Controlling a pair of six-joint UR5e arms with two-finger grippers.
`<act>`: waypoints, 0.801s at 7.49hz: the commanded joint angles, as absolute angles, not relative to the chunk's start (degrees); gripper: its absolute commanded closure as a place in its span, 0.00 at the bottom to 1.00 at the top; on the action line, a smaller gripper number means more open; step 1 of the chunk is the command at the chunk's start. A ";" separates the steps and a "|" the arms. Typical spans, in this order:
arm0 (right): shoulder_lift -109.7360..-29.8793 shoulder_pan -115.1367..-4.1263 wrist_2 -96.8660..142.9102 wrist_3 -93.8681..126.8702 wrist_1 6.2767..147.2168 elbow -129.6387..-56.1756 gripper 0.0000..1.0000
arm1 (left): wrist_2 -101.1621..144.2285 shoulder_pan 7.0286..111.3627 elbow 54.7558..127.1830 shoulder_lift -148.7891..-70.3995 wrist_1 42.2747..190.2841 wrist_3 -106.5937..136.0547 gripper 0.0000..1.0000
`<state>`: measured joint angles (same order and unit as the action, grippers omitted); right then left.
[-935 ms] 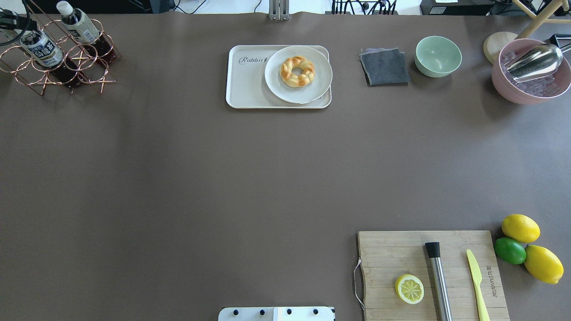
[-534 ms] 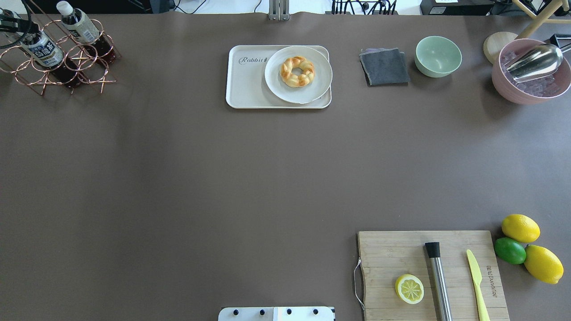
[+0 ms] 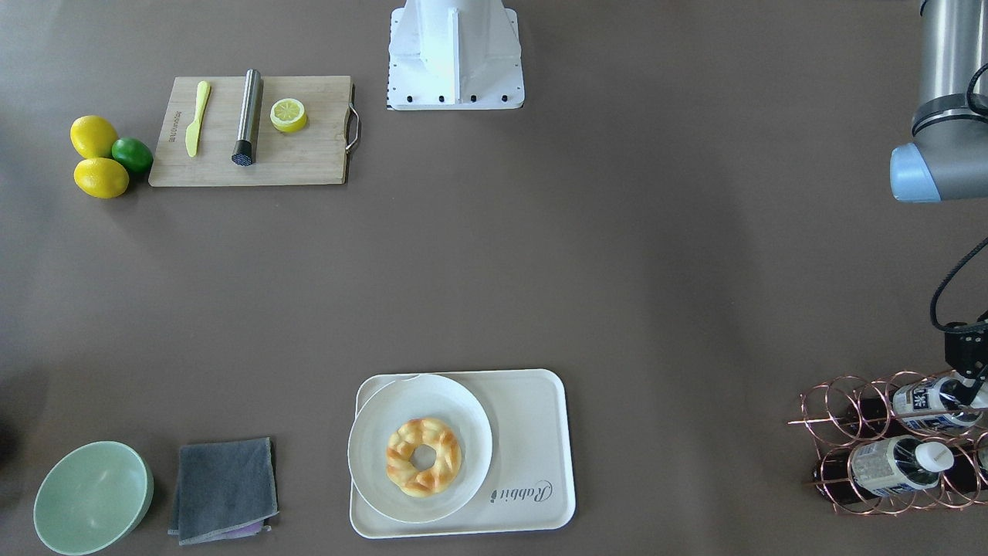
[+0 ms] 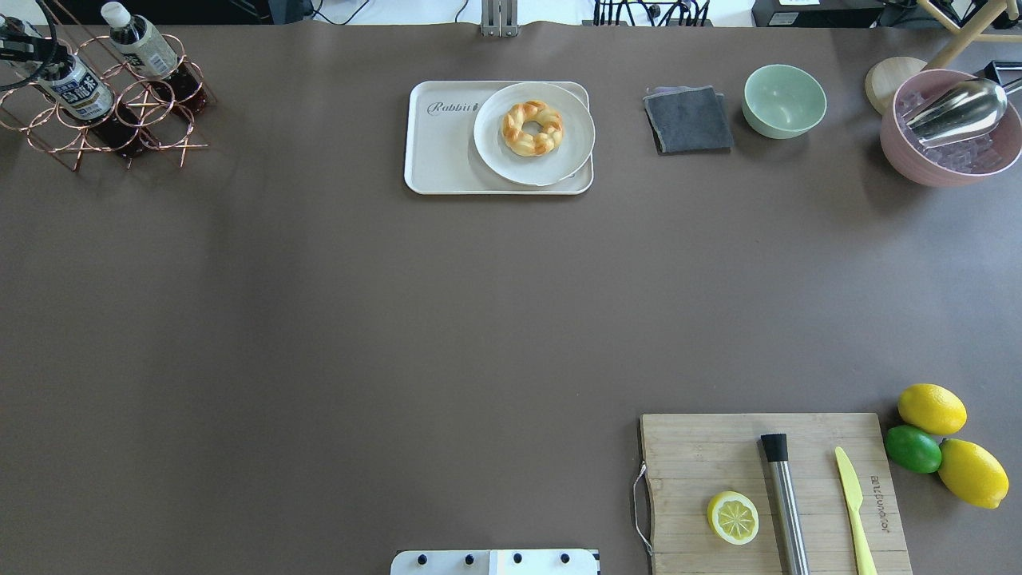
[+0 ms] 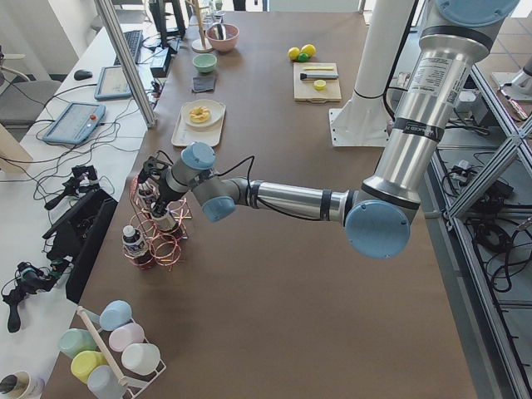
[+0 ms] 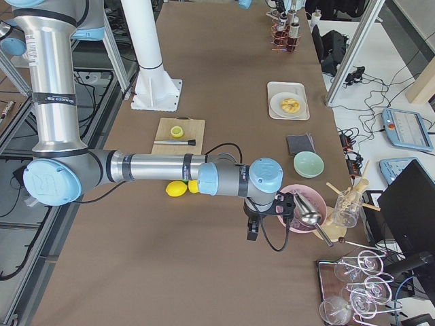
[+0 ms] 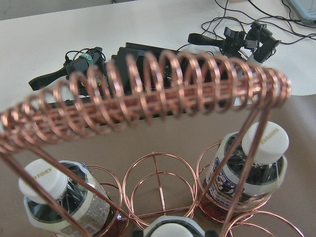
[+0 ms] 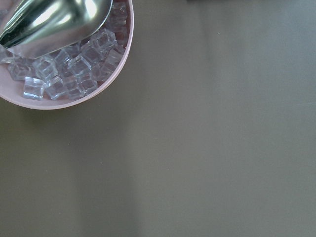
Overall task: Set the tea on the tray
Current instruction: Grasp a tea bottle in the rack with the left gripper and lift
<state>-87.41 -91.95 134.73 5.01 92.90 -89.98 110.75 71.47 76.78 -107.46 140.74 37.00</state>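
The left gripper [image 3: 969, 378] is hanging at the copper wire rack [image 4: 164, 144] in the table's [image 4: 319, 319] far left corner, with its arm reaching out low over the tabletop. The tea [image 3: 922, 399] is standing upright in 1 of the rack's rings, its cap end pointing toward the gripper. In the left wrist view a white cap [image 7: 173, 228] is sitting at the very bottom edge. The fingers are barely showing there, so I cannot tell whether they are spread or pinching it. Another bottle of the same kind [image 4: 145, 49] is standing upright in a neighbouring ring. The tray [image 4: 439, 152] is lying at the middle of the far edge, well apart from the rack. It is carrying a round white plate [image 4: 495, 164] with a braided ring pastry [image 4: 532, 128] on its right half, while the half bearing the word "Rabbit" is lying bare. The right gripper [image 6: 262, 221] is hovering just beside the pink bowl of ice cubes [image 8: 98, 96], where a metal scoop [image 4: 958, 108] is resting. It is showing from the side, with its fingers standing wide open.
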 commanded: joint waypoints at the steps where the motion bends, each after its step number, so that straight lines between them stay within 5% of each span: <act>1: -87.45 -92.11 134.74 5.01 92.90 -90.00 0.00 | 110.83 71.46 76.90 -107.49 140.71 37.00 1.00; 6: -87.63 -92.46 134.74 4.92 92.90 -89.91 0.00 | 120.13 76.02 78.39 -107.84 139.14 37.00 1.00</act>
<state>-87.52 -92.39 134.74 4.92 92.90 -90.00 117.60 74.43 77.75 -107.98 139.81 37.01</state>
